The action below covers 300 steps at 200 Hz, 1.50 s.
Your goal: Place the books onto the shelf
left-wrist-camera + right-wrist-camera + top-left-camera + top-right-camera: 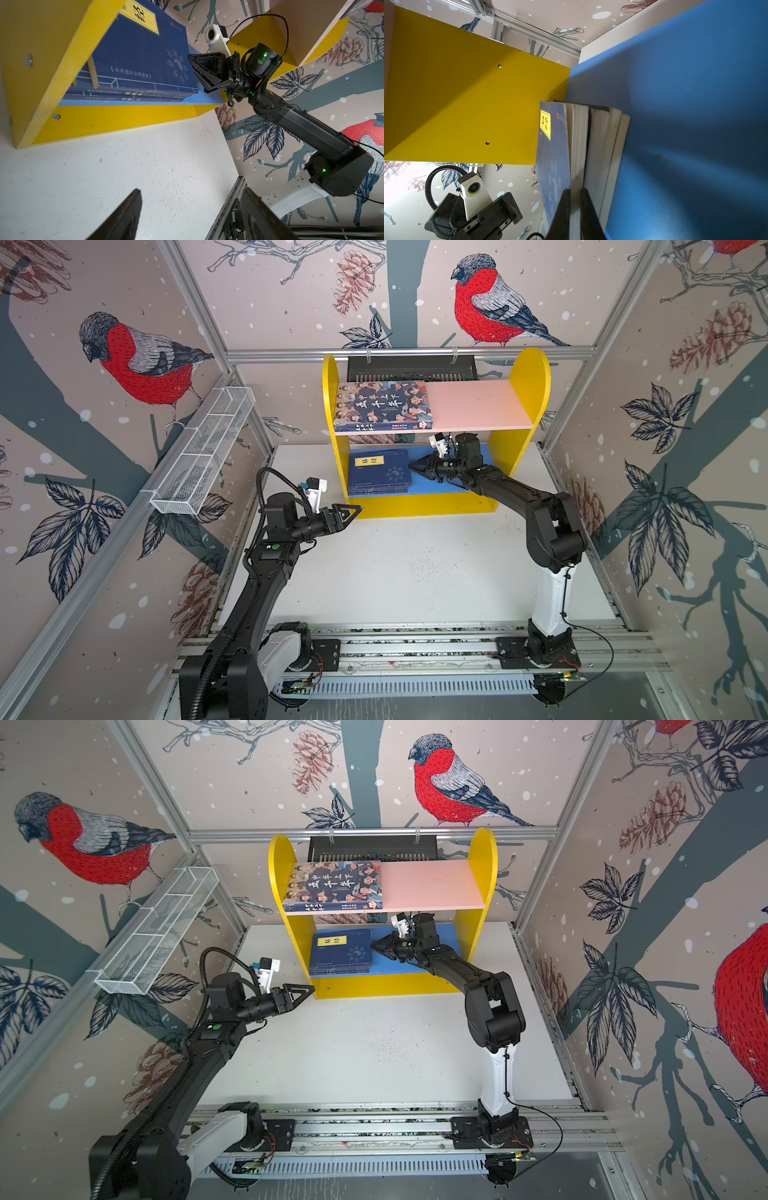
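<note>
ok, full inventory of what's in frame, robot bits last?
shelf: one, yellow sides, pink upper board, blue lower board, back of table
cartoon-cover book: one, dark, white characters, flat on pink upper board, left end
navy books: about four, stacked, yellow label on top, flat on blue lower board, left end
wire-mesh basket: one, white, left wall rail
slotted tray: one, black, back rail behind shelf
table: one, white, under the shelf
left claw: one, black, open, off shelf's front left corner
right claw: one, black, shut, tips at navy stack's right edge
</note>
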Each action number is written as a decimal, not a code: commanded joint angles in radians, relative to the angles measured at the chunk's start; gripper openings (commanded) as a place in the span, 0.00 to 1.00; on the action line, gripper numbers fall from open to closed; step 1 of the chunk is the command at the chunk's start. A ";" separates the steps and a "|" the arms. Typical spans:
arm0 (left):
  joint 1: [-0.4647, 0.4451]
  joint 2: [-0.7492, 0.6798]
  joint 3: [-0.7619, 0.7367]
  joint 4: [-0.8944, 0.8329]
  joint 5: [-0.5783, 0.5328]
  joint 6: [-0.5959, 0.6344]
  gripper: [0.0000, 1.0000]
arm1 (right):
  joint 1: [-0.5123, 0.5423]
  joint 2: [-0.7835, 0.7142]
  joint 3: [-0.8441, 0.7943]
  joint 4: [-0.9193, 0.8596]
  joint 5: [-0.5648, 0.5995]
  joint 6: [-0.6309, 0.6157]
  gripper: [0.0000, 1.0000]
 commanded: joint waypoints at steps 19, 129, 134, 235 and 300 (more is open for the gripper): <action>-0.003 -0.004 0.048 -0.073 -0.091 0.111 0.76 | 0.011 -0.011 -0.001 0.059 0.031 0.029 0.11; -0.045 0.000 0.060 -0.102 -0.588 0.591 0.69 | 0.025 -0.022 -0.031 0.063 0.070 0.045 0.11; -0.048 0.003 0.056 -0.091 -0.595 0.598 0.69 | 0.025 -0.022 -0.031 0.063 0.073 0.046 0.11; -0.101 0.085 0.004 0.122 -0.636 0.650 0.69 | 0.045 -0.019 -0.032 0.077 0.095 0.068 0.12; -0.103 0.121 -0.004 0.190 -0.636 0.656 0.69 | 0.049 -0.012 -0.017 0.068 0.100 0.068 0.13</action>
